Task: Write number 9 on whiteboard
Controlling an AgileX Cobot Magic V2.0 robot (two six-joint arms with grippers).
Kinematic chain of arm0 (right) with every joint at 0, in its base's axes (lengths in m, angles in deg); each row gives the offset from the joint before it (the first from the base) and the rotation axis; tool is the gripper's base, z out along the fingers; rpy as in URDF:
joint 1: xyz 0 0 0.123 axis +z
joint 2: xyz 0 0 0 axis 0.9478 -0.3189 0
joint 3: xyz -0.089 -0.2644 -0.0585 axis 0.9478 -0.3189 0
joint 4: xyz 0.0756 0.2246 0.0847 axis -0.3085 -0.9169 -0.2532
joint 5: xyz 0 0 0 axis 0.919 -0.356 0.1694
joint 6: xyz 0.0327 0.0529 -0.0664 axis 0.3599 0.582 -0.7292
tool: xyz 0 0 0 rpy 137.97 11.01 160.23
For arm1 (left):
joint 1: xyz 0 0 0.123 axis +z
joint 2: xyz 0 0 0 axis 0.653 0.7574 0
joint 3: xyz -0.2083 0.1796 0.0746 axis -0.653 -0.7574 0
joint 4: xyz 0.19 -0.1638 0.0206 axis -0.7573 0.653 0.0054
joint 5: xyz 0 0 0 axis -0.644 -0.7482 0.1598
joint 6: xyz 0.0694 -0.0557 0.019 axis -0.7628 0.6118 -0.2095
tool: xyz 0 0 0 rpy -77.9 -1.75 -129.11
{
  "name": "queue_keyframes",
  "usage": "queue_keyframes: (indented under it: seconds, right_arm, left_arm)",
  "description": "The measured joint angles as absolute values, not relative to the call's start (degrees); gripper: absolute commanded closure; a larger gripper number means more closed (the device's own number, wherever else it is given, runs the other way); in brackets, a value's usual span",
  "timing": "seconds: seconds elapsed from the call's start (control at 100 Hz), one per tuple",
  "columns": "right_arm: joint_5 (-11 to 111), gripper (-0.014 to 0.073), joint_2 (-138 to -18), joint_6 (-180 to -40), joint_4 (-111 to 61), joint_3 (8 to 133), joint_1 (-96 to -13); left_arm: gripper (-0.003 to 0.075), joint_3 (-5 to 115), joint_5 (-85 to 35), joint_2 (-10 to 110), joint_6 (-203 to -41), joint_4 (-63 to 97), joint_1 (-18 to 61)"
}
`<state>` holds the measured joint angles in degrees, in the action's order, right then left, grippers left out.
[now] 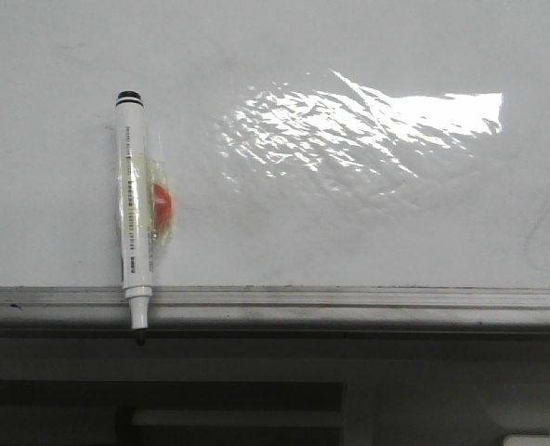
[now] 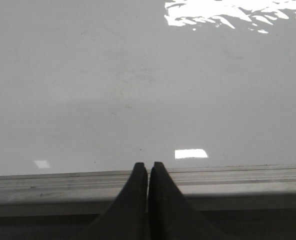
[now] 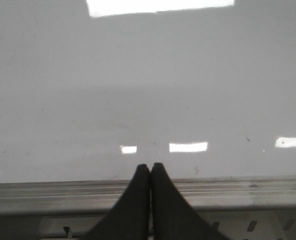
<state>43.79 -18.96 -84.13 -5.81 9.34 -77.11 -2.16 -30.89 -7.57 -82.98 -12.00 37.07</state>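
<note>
1. On the whiteboard (image 1: pixel 368 232), left of centre in the front view, a white marker pen (image 1: pixel 132 214) lies lengthwise. Its black-ringed cap end points away from the robot and its dark tip crosses the grey ledge (image 1: pixel 349 305) at the near edge.
2. A translucent yellowish wrap with a red-orange piece (image 1: pixel 161 204) sits against the pen's barrel on its right side, touching it.
3. A wrinkled glare patch (image 1: pixel 368 121) occupies the upper middle of the board, well apart from the pen.
4. No drawn number 9 can be made out on the board in any view; only faint smudges and small specks are visible.
5. The left gripper (image 2: pixel 148 167) has its two dark fingers pressed together, holding nothing. The tips sit over the ledge, with bare board beyond them.
6. The right gripper (image 3: pixel 150 167) also has its fingers together and empty, tips over the ledge at the board's edge.
7. Neither gripper appears in the front view.
</note>
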Motion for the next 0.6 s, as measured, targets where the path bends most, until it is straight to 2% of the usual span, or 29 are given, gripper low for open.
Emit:
queue_keyframes:
  seconds: [0.4,0.6]
  right_arm:
    - [45.7,0.0654,-19.0,-84.2,-6.6,9.3,-77.1]
    - [53.8,0.0654,-19.0,-84.2,-8.5,9.3,-77.1]
  left_arm:
    - [0.0741,-2.2,-25.0,-7.6,-83.0,-6.2,37.1]
    - [0.0741,-2.2,-22.0,-7.6,-83.0,-5.2,37.1]
